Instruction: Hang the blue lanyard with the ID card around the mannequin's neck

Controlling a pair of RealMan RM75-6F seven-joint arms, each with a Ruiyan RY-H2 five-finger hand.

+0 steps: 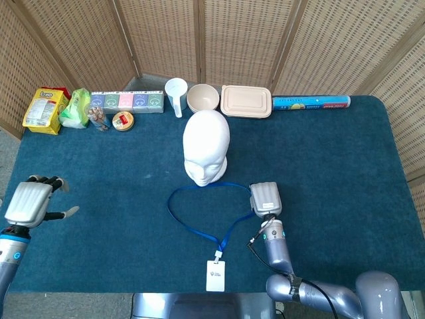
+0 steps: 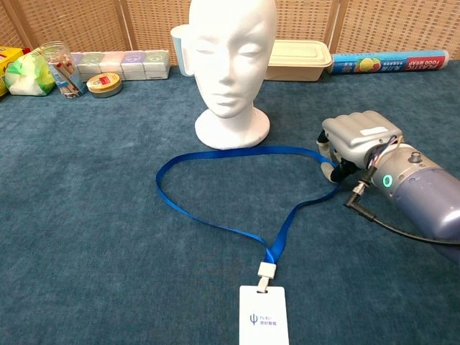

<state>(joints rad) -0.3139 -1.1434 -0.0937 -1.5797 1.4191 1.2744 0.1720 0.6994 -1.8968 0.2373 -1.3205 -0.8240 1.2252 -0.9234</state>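
Observation:
The white mannequin head (image 1: 206,146) (image 2: 231,61) stands upright mid-table. In front of it the blue lanyard (image 1: 192,226) (image 2: 215,223) lies in a loop on the cloth, its white ID card (image 1: 214,276) (image 2: 263,316) at the near end. My right hand (image 1: 264,197) (image 2: 353,136) grips the loop's right end, fingers curled around the strap. My left hand (image 1: 30,203) hovers at the far left edge with fingers spread, holding nothing; the chest view does not show it.
Along the back edge stand a yellow snack bag (image 1: 42,109), green bag (image 1: 75,107), jar (image 1: 97,118), round tin (image 1: 123,121), box row (image 1: 127,101), cup (image 1: 176,95), bowl (image 1: 202,98), lidded container (image 1: 246,101) and foil roll (image 1: 311,102). Wicker screens (image 1: 226,33) stand behind.

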